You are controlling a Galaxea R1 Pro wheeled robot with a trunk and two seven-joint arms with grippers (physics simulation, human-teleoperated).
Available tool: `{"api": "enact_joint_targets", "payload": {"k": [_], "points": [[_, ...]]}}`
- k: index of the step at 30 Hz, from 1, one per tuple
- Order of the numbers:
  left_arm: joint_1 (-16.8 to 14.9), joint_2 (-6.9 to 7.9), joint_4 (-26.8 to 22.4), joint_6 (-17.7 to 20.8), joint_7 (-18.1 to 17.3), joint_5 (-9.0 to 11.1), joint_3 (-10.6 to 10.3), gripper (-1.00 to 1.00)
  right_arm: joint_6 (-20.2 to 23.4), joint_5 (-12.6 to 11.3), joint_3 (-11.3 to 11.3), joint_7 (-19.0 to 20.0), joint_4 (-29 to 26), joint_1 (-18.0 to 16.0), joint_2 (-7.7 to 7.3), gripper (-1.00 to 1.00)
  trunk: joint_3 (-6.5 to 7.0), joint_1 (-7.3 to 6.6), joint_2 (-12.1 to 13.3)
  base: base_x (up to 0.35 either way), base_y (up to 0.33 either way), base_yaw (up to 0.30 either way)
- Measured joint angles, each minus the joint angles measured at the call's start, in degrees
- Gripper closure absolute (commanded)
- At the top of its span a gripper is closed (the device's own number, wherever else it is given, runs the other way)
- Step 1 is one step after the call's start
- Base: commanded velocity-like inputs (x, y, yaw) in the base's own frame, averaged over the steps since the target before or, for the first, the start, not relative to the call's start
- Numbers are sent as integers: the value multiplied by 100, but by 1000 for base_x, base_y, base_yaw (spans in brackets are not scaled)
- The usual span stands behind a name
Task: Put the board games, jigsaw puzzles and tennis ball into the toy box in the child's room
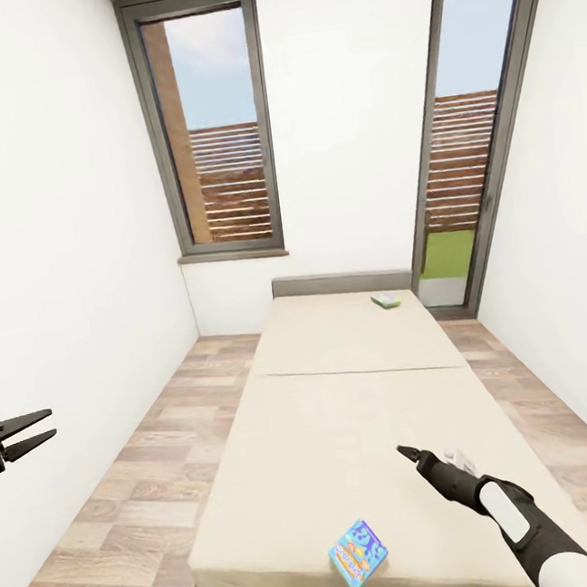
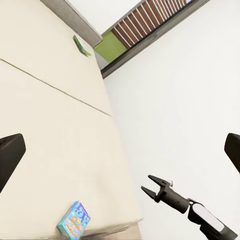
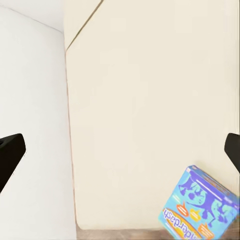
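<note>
At the far left of the head view the left hand point(image 1: 37, 431) hangs in front of the white wall, above the wood-plank floor point(image 1: 134, 494); its two dark fingers are spread a little, nothing between them. Next to the right comes the grey-framed window point(image 1: 213, 129), with a brown slatted fence behind its glass. Below and to the right lies the bed point(image 1: 342, 397), long and beige, with a low grey headboard point(image 1: 340, 282) against the far wall. On the mattress, at the near end and close to the foot edge, a blue board game point(image 1: 359, 554) lies flat and turned at an angle; the right wrist view shows its blue lid with cartoon figures and orange lettering point(image 3: 200, 206), and the left wrist view shows it near the mattress corner point(image 2: 74, 221). A second board game point(image 1: 385, 299), green and white, rests at the far end near the headboard, toward the bed's right side. The right hand point(image 1: 422, 458) hovers over the mattress, to the right of the blue box and apart from it; the left wrist view shows its fingers point(image 2: 159, 180) parted and empty. Farthest right stands a tall glazed door point(image 1: 471, 127) with grass beyond it.
</note>
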Motion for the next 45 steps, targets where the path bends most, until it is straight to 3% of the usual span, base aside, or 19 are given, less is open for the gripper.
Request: {"api": "enact_joint_targets", "payload": {"k": [7, 20, 26, 33, 41, 45], "points": [[0, 2, 0, 1, 0, -1, 0, -100, -314, 34, 14, -17, 14, -1, 316, -100, -126, 152, -281, -52, 0, 0], [0, -17, 0, -6, 0, 7, 0, -100, -382, 47, 11, -34, 307, -2, 378, -100, -360, 437, -803, -2, 0, 0], [0, -29, -1, -6, 0, 5, 0, -100, -822, 52, 36, -30, 343, -2, 619, -100, -467, 569, -1044, 0, 0, 0], [0, -30, -1, -5, 0, 2, 0, -100, -891, 21, 40, -7, 356, -2, 727, -100, -593, 723, -1325, 0, 0, 0], [0, -37, -8, -5, 0, 7, -8, -100, -887, -50, -5, -17, 415, -2, 813, -100, -737, 899, -1646, 0, 0, 0], [0, -38, -9, -5, 0, 7, -41, -100, -806, -236, -33, -10, 462, -2, 798, -100, -809, 986, -1807, 0, 0, 0]]}}
